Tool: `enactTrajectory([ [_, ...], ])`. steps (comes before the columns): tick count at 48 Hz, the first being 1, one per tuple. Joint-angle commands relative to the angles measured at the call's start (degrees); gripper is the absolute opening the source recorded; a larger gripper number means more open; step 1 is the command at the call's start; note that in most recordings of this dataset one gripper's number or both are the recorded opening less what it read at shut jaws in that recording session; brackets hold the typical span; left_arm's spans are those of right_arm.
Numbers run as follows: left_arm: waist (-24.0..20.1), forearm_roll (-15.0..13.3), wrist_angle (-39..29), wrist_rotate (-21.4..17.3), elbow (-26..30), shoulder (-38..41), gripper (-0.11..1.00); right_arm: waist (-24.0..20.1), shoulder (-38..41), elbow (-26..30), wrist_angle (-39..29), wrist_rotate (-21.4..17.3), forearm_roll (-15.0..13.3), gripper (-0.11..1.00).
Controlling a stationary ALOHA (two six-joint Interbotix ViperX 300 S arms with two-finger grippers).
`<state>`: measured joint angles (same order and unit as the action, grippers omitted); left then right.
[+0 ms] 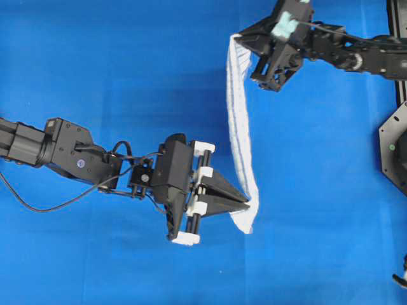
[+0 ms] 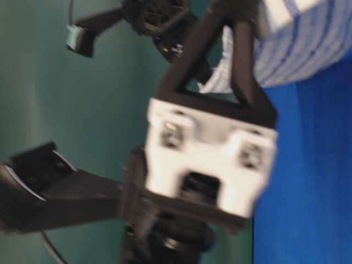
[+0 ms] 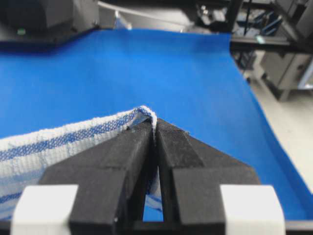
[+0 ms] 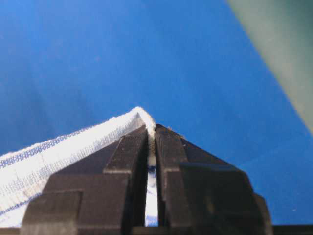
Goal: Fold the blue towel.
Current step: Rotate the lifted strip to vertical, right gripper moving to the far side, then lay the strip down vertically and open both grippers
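Note:
The blue towel (image 1: 239, 127), white with thin blue stripes, hangs lifted off the table as a narrow band stretched between my two grippers. My left gripper (image 1: 247, 202) is shut on its lower corner; in the left wrist view the towel (image 3: 73, 137) is pinched between the black fingers (image 3: 128, 152) at the left gripper (image 3: 155, 126). My right gripper (image 1: 239, 39) is shut on the upper corner; in the right wrist view the towel (image 4: 73, 147) runs into the jaws of the right gripper (image 4: 151, 129). The table-level view shows the towel (image 2: 308, 49) behind the left gripper's body.
The solid-blue table covering (image 1: 114, 70) spreads under both arms. A black robot base (image 1: 394, 146) stands at the right edge. In the left wrist view, the table's far edge and equipment (image 3: 274, 58) lie beyond the covering.

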<state>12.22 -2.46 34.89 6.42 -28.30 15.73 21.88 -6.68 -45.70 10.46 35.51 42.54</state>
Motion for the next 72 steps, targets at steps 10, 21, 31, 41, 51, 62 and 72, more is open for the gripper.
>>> enactTrajectory([
  [10, 1.05, -0.26, 2.02, 1.05, -2.02, -0.53, 0.03, 0.26, 3.96, 4.39, -0.44, 0.0, -0.18, -0.03],
  [21, 1.76, -0.79, 1.23, 3.52, -4.83, -1.49, 0.03, 0.18, 7.03, 7.47, -2.81, 0.09, -0.18, -0.03],
  [31, 1.76, -0.79, 1.23, 6.77, -8.61, -2.81, 0.03, -0.79, 9.93, 10.11, -3.6, 0.09, -0.09, -0.03],
  [41, 2.11, -0.79, 1.23, 9.49, -11.87, -4.04, 0.03, -1.85, 13.97, 14.33, -4.66, 0.09, -0.18, -0.03],
  [51, 3.08, -0.7, 1.14, 10.72, -13.45, -4.48, 0.06, -2.2, 18.37, 18.63, -6.59, 0.09, -0.09, -0.01],
  [62, 3.16, -1.41, -1.05, 13.27, -13.71, -4.66, 0.59, -2.46, 19.34, 19.69, -7.21, 0.0, -0.09, 0.25],
  [72, 3.34, -1.41, -4.04, 14.59, -14.77, -6.42, 0.9, -2.99, 18.9, 19.25, -6.94, 0.53, -0.62, 0.86],
])
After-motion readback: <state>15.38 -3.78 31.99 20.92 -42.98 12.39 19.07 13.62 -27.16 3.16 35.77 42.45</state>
